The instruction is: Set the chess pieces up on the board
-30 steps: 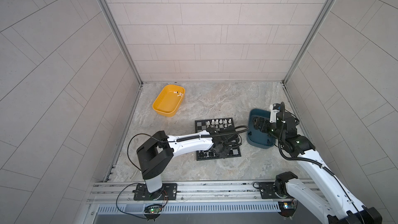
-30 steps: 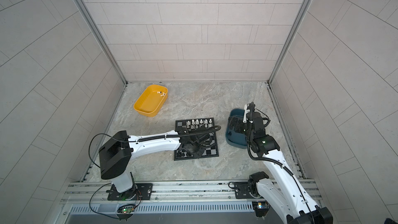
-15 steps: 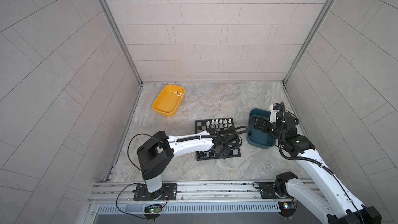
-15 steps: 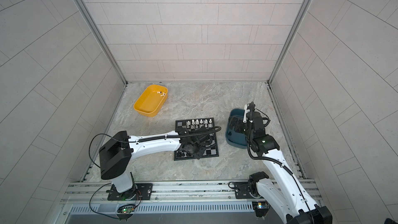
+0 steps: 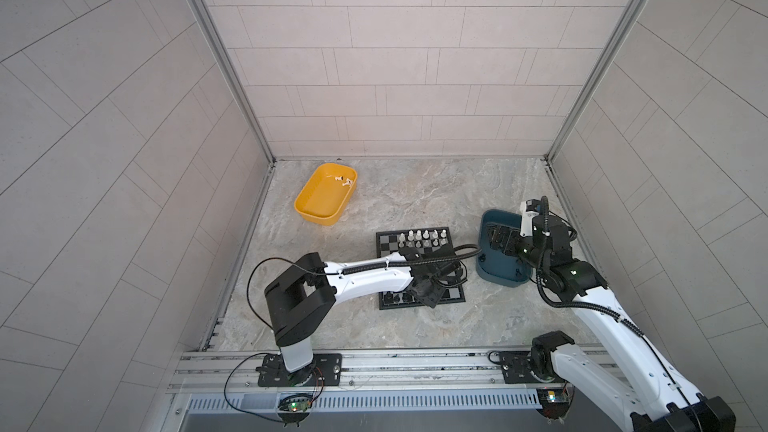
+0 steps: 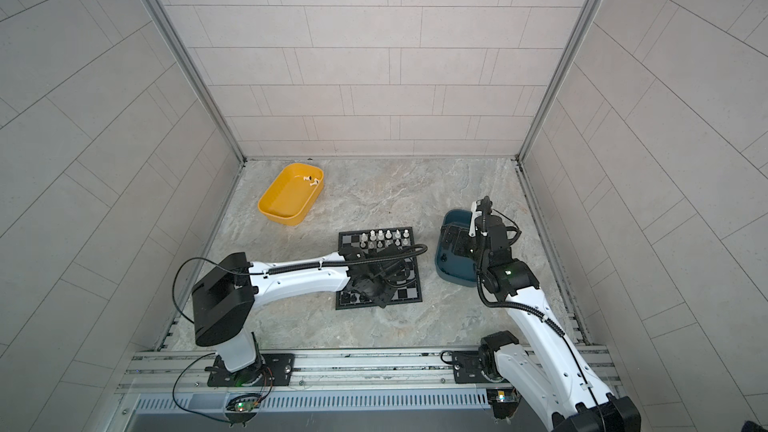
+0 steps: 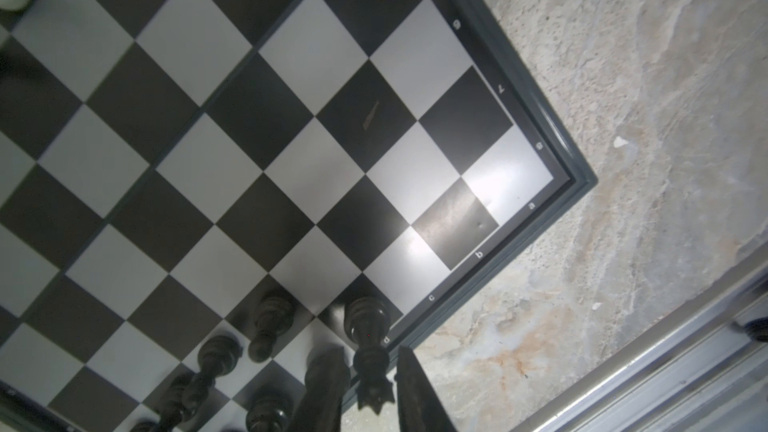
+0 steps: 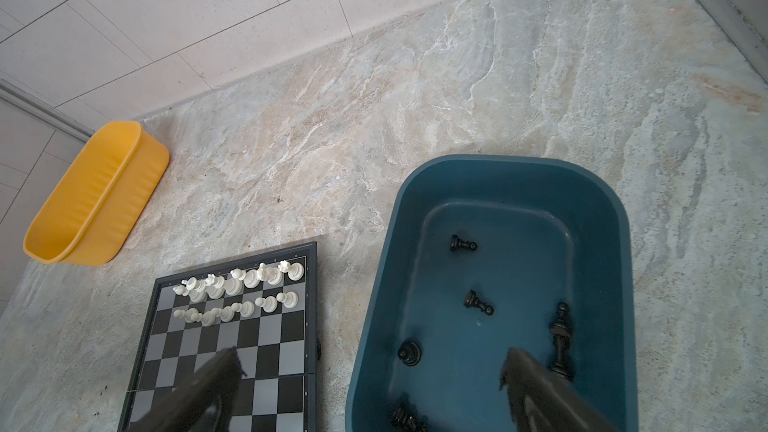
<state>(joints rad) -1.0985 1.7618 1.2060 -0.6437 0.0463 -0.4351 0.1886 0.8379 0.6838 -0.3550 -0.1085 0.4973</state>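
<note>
the left end effector (image 7: 369,353) stood slightly parted around a black queen (image 7: 366,320) upright on the edge row of the board (image 7: 249,118), while the right end effector (image 8: 370,384) hung wide apart over the teal tray (image 8: 617,218).

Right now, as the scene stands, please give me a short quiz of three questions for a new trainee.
1. True or false: the white pieces stand in two rows on the board.
2. In a tray of which colour do loose black pieces lie? A) yellow B) teal C) red
3. Fill in: a crowned black piece stands on the board between the fingers of the ___ gripper.
Key: 1 true; 2 B; 3 left gripper.
</note>
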